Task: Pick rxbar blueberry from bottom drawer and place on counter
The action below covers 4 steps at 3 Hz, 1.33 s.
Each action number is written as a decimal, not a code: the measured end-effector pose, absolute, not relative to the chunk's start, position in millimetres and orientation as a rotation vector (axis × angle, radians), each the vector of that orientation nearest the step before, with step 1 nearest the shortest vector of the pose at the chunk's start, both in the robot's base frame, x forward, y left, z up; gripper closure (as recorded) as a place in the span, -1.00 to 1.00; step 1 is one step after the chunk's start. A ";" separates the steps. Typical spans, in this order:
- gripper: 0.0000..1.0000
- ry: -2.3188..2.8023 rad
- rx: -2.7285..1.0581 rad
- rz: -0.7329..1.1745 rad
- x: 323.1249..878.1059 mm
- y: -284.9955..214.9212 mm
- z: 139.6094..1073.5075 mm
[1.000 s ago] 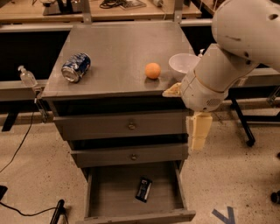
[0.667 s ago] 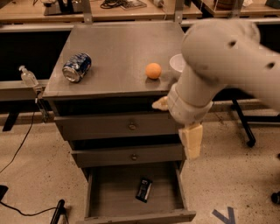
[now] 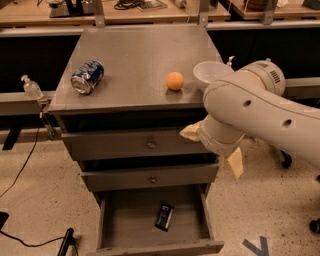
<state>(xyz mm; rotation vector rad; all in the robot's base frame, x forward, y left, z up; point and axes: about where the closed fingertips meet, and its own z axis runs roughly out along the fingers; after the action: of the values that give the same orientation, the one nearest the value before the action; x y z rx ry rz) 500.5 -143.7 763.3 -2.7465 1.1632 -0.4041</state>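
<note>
The rxbar blueberry (image 3: 164, 216) is a small dark bar lying flat in the middle of the bottom drawer (image 3: 125, 220), which is pulled open. The counter (image 3: 140, 55) is the grey metal top of the cabinet. My gripper (image 3: 213, 147) hangs in front of the cabinet's right edge, level with the two upper drawers and well above the bar. Its two cream fingers (image 3: 234, 162) are spread apart with nothing between them. My white arm covers the cabinet's right front corner.
On the counter lie a blue-and-silver soda can (image 3: 87, 76) on its side at the left, an orange ball (image 3: 174, 80) and a white bowl (image 3: 210, 72) at the right. A clear bottle (image 3: 31, 87) stands left of the cabinet. Wooden benches (image 3: 150, 12) run behind.
My arm has moved down in front of the cabinet's right side. The gripper has moved down with it. The bar, can and ball have not moved.
</note>
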 end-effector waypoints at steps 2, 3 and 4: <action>-1.00 1.081 -2.774 -0.259 509.0 -140.9 741.0; -1.00 0.892 -2.802 -0.063 509.4 -138.5 670.0; -1.00 0.655 -2.777 0.118 500.2 -143.2 581.4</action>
<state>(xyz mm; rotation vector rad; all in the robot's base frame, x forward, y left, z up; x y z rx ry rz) 500.2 -143.2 581.4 -2.7769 0.6554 0.1181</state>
